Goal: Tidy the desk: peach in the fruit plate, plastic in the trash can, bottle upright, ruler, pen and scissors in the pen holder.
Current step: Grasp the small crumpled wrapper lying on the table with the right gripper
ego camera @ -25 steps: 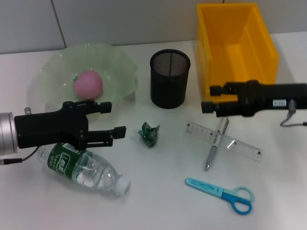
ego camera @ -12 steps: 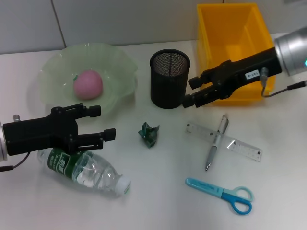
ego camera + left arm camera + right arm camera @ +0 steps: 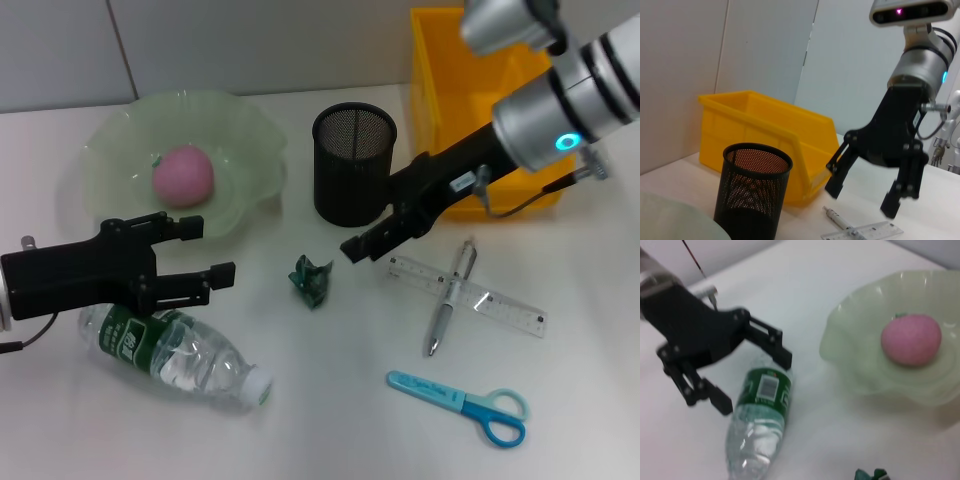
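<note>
Right gripper (image 3: 375,236) open, empty, beside the pen holder (image 3: 354,163); you risk clipping it reaching the plastic (image 3: 311,279).

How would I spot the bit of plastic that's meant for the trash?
Start at the black mesh pen holder in the middle of the white desk and look just in front of it, slightly left. The plastic is the small crumpled dark-green wad lying alone there, the only scrunched, shapeless thing on the desk.

Smooth white counter (image 3: 330,400) filled foreground. Behind it stood pale grey panelled wall (image 3: 250,40), thin dark vertical seam visible. Soft, even light; faint shadows on counter surface.
</note>
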You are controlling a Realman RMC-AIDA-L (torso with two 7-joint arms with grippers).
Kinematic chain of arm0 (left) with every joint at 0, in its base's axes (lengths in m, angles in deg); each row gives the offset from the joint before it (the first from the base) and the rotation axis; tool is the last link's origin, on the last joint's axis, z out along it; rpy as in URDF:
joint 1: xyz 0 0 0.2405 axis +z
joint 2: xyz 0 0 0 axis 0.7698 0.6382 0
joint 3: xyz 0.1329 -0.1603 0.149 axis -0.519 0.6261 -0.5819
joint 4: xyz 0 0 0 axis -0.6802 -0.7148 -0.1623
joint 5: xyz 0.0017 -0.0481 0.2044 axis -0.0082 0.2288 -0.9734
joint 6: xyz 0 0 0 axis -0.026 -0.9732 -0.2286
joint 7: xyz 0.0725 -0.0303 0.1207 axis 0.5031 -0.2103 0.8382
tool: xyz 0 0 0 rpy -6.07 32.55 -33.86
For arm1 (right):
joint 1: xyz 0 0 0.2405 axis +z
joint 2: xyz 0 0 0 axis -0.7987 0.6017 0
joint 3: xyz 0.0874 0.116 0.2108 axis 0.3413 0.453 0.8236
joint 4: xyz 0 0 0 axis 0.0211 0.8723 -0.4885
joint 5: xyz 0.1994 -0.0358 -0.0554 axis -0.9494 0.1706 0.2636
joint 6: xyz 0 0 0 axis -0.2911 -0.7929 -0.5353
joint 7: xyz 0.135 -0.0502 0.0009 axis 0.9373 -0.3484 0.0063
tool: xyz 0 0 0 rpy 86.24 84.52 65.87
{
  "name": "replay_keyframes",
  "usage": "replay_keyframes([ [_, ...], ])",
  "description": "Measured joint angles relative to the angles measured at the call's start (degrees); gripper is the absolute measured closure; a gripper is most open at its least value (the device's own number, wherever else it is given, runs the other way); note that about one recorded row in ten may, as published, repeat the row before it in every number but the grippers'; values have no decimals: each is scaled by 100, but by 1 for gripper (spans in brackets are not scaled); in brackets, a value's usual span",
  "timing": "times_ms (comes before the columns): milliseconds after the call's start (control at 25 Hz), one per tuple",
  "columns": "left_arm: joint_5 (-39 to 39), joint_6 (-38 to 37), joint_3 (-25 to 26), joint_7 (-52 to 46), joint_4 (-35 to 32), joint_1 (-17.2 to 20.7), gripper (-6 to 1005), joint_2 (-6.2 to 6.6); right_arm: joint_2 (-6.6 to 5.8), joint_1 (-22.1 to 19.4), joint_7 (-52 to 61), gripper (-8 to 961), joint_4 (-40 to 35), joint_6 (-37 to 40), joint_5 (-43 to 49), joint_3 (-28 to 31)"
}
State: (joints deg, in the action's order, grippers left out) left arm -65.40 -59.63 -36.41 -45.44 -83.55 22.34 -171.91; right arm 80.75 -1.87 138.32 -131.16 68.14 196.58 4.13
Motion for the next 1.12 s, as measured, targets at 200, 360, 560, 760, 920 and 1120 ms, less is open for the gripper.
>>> replay_keyframes([
  [200,-15,8,3,0,0,-37,174,2,149,19,21,156,13,-398,8,-514],
  [360,-14,8,3,0,-2,-44,175,-3,241,84,-17,156,177,-770,13,-839],
  [560,-9,7,2,-2,-2,-48,175,-2,348,69,-164,156,310,-1219,10,-1079],
  [760,-7,8,2,-8,-1,-44,176,-2,394,119,-370,156,627,-1702,-102,-1319],
  [920,-3,7,66,-11,-1,-33,176,5,405,146,-543,156,813,-1936,-328,-1482],
  [1120,0,-23,134,-4,-1,-25,177,7,412,180,-766,157,1031,-2179,-567,-1609],
])
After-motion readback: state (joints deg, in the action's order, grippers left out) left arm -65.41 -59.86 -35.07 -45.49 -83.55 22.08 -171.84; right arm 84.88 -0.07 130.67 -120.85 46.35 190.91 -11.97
